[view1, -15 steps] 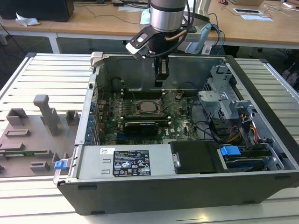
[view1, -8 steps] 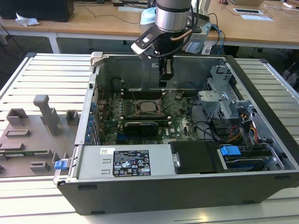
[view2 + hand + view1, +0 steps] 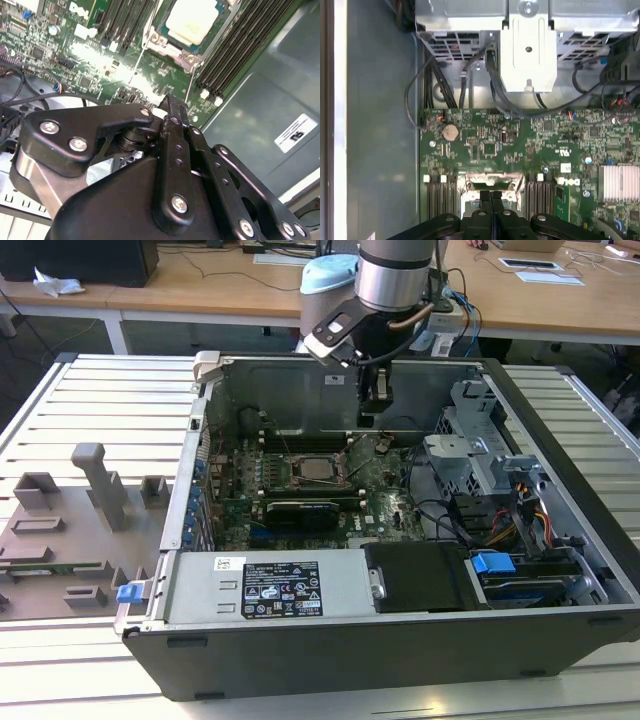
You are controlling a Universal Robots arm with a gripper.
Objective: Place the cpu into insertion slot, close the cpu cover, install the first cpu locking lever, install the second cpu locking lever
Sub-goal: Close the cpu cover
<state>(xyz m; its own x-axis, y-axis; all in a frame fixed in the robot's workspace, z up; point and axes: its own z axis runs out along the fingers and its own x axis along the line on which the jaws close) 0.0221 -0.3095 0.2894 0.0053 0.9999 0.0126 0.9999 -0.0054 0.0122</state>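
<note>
— Exterior view: where's the cpu (image 3: 322, 469)?
— Seated in the insertion slot (image 3: 296, 472), cpu cover (image 3: 161, 41) flat around it; gripper (image 3: 375, 416) hangs above the board (image 3: 385, 510), toward the exterior view's right of it, fingers (image 3: 172, 125) pressed together, holding nothing.

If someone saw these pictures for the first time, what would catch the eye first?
An open computer case stands on the table, with a green board inside. The black gripper hangs inside it, fingers shut, above the board. The pale cpu sits in the slot, toward the exterior view's left of the gripper.
</note>
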